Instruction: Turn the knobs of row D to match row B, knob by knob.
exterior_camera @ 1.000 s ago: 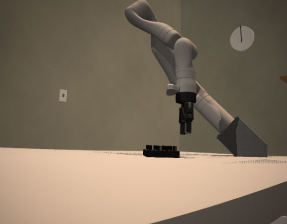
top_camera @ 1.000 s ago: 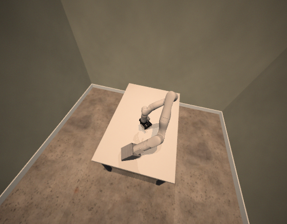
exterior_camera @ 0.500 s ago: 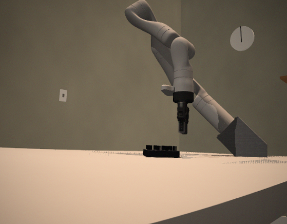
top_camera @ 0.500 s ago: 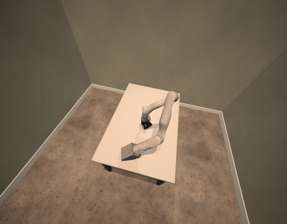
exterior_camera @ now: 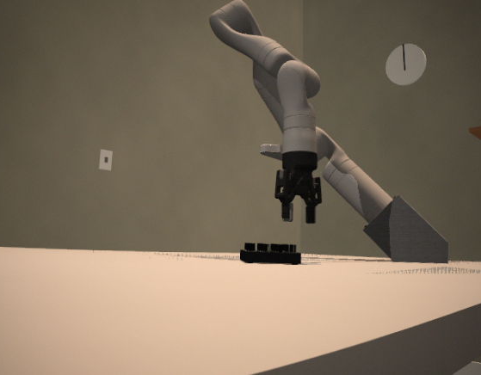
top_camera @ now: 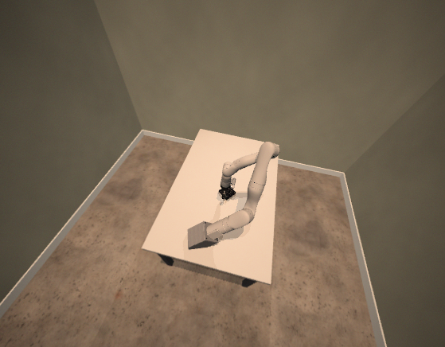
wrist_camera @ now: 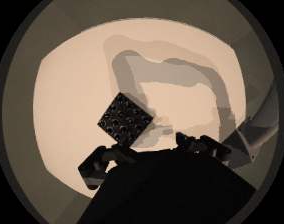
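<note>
The black knob box [exterior_camera: 270, 257] [wrist_camera: 125, 120] stands flat on the table. Its knobs form a square grid on top. In the wrist view it looks turned like a diamond, left of centre; the white lines, names and marks are too small and dark to read, and I cannot tell which side has the socket. My gripper [exterior_camera: 299, 218] [wrist_camera: 152, 140] is open and empty. In the exterior view it points down, well above the box's top and toward its right end, touching nothing. In the top view gripper and box merge into one small dark patch.
The white table [top_camera: 182, 199] [exterior_camera: 120, 310] [wrist_camera: 68, 110] carries the arm's grey wedge-shaped base [top_camera: 198, 235] [exterior_camera: 418, 236]. The arm [top_camera: 257, 187] [exterior_camera: 298, 90] arches high over the table between base and box. Arm shadows lie around the box.
</note>
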{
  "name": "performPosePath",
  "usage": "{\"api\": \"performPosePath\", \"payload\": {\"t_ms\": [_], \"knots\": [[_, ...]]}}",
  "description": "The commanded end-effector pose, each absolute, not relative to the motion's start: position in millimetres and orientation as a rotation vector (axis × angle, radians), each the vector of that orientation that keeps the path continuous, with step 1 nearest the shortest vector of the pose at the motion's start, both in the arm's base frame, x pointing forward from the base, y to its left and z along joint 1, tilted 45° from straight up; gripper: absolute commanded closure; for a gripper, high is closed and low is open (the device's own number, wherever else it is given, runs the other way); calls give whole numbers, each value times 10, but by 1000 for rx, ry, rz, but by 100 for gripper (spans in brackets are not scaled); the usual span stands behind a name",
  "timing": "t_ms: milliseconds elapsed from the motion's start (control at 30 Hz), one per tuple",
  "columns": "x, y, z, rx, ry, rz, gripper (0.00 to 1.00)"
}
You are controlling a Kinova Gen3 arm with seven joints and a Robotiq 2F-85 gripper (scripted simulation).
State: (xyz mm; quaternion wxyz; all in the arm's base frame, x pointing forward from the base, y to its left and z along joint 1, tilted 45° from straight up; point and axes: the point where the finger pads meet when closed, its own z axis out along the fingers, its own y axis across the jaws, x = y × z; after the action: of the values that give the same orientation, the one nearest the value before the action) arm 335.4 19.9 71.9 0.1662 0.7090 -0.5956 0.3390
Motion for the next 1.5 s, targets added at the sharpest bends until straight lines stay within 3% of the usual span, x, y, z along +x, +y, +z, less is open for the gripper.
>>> {"api": "performPosePath", "payload": {"t_ms": [0,1467], "knots": [[3383,215,746,1981,-1775,991,0],[3826,-3,1273,142,-3203,1217,0]]}}
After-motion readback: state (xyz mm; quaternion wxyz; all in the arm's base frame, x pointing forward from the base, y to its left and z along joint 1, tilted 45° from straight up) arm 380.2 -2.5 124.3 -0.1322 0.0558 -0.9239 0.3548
